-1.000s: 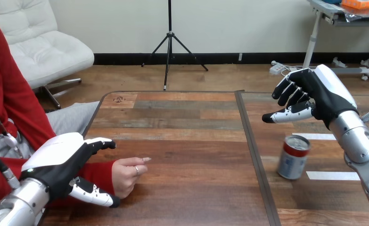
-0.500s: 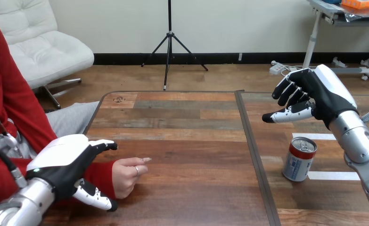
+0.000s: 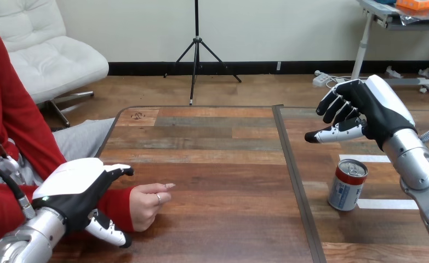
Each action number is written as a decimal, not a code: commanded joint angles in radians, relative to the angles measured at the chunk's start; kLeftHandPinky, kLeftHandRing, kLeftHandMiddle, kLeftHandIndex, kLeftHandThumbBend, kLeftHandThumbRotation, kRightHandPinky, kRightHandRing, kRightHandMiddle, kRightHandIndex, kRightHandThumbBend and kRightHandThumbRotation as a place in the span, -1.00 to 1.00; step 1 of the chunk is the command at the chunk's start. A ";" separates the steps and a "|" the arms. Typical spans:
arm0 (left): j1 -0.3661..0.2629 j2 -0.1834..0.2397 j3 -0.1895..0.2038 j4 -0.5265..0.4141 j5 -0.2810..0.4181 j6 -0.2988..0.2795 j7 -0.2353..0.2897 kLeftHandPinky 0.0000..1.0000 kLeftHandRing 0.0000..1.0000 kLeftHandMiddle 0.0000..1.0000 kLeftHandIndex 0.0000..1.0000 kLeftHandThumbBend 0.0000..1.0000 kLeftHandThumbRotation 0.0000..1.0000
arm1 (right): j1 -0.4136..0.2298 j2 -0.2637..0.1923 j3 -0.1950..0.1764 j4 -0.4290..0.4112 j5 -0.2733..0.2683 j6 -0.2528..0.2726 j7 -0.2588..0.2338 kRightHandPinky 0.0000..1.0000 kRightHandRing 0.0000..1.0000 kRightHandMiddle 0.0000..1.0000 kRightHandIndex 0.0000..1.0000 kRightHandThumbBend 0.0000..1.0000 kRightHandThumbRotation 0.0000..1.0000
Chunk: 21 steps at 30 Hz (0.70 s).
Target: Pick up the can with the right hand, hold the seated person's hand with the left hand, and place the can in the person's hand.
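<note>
**Risks before the grasp: a closed palm and a can easy to tip**

Nearest to the camera, the left robot hand (image 3: 78, 189) hovered over the person's red sleeve (image 3: 115, 200). Its fingers were loosely spread and its thumb stood apart on the near side. I could not see any finger closed around the wrist.

Just beside it, the person's hand (image 3: 146, 204) rested on the bench (image 3: 217, 164), curled into a loose fist. From this I judged two dangers. If the left robot hand closed too fast or too low, it could pinch the sleeve or press the wrist against the wood. And while the fist was closed there was no open palm to receive anything, so a can brought there too early would probably roll off.

Further right, across the seam (image 3: 293, 175) in the bench, the can (image 3: 346, 185) stood upright between two white strips (image 3: 384, 204), touched by nothing. Its body was white and blue with a red band on top. There was print on it, but too small to read. The strips showed no writing.

Beyond the can and higher, the right robot hand (image 3: 365, 112) was raised, empty, with its fingers half bent and its thumb stretched toward the left. If it came down off centre, the thumb might strike the rim and tip the can over. A smooth round wall could also slip from a weak grip.
</note>
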State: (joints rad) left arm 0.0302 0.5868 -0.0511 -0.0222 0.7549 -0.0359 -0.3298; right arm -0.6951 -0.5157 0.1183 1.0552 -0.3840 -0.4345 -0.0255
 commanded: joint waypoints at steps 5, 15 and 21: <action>-0.065 0.027 -0.014 0.009 0.008 0.003 0.036 0.66 0.76 0.78 0.74 1.00 -0.67 | -0.041 -0.017 -0.016 -0.039 0.023 -0.023 -0.006 -0.25 -0.21 -0.12 -0.12 0.75 -1.00; -0.060 0.024 -0.014 0.008 0.011 0.004 0.061 0.68 0.77 0.79 0.75 1.00 -0.68 | -0.043 -0.015 -0.017 -0.033 0.027 -0.030 -0.005 -0.25 -0.21 -0.12 -0.12 0.76 -1.00; -0.047 -0.003 0.007 0.042 -0.015 -0.062 0.198 0.65 0.74 0.76 0.72 1.00 -0.51 | -0.040 -0.012 -0.023 -0.036 0.046 -0.042 0.010 -0.22 -0.18 -0.10 -0.11 0.72 -1.00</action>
State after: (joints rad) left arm 0.0304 0.5868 -0.0625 0.0055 0.7545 -0.0420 -0.2572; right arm -0.6951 -0.5157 0.1178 1.0553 -0.3683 -0.4436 -0.0231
